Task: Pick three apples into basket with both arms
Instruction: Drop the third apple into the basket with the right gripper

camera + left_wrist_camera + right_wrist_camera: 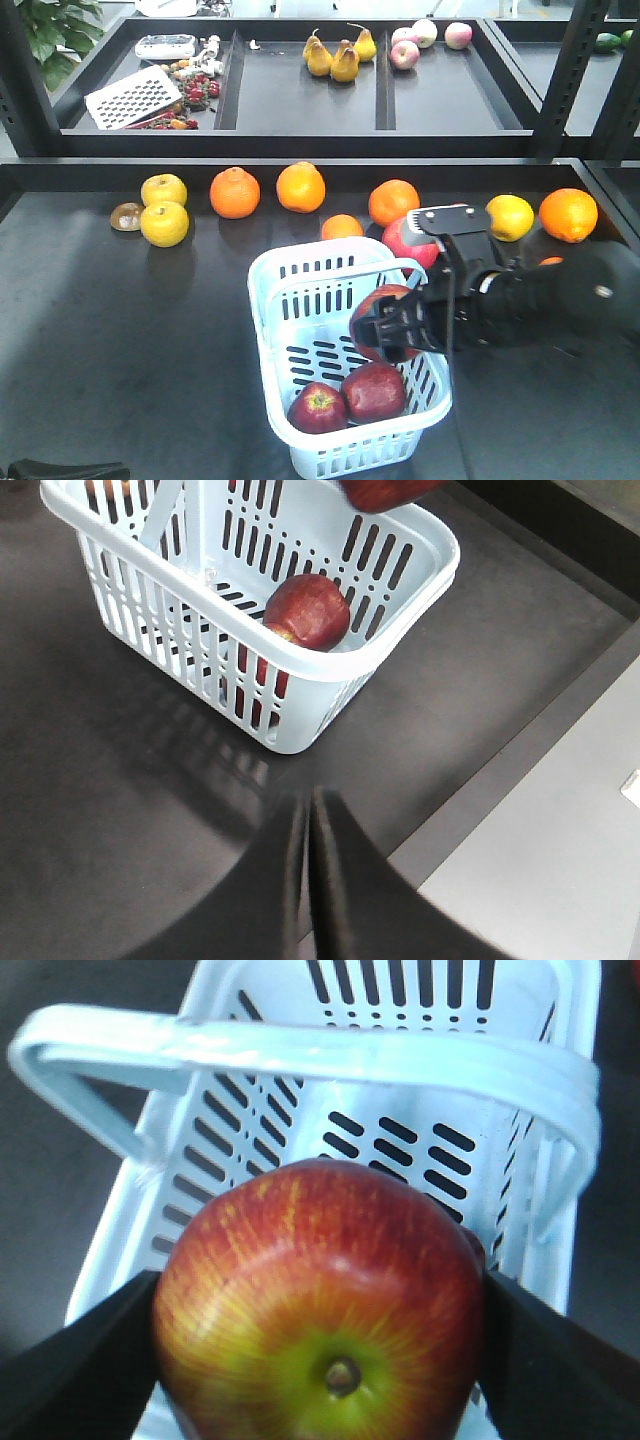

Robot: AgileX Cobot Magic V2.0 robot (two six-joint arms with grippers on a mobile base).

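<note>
The pale blue-white basket (345, 370) sits on the dark table (130, 350), and everything here is placed against it. Two dark red apples lie on its slotted floor at the near end: one apple (318, 408) toward the near-left corner and a second apple (374, 391) touching it on the right. In the left wrist view only one of them (308, 611) shows clearly above the basket (250, 590) rim.

The right hand (392, 330) reaches in from the right side of the basket and hangs over its interior, above the right wall. Its two black fingers (70, 1360) are clamped on a third apple (385, 318), one on each side. In the right wrist view that held apple (325, 1310) fills the frame, its yellow-green stem end facing the camera, with the basket's raised loop handle (300, 1050) and slotted bottom beyond it.

The left hand (310, 880) is near the basket's close corner, over bare table, with its fingers pressed together and holding nothing.

Behind the basket, another red apple (405, 240) rests on the table, just beyond the far rim, partly hidden by the right arm. Farther back a row of oranges (300, 187) and yellow round fruits (164, 222) lines the table's rear edge.
</note>
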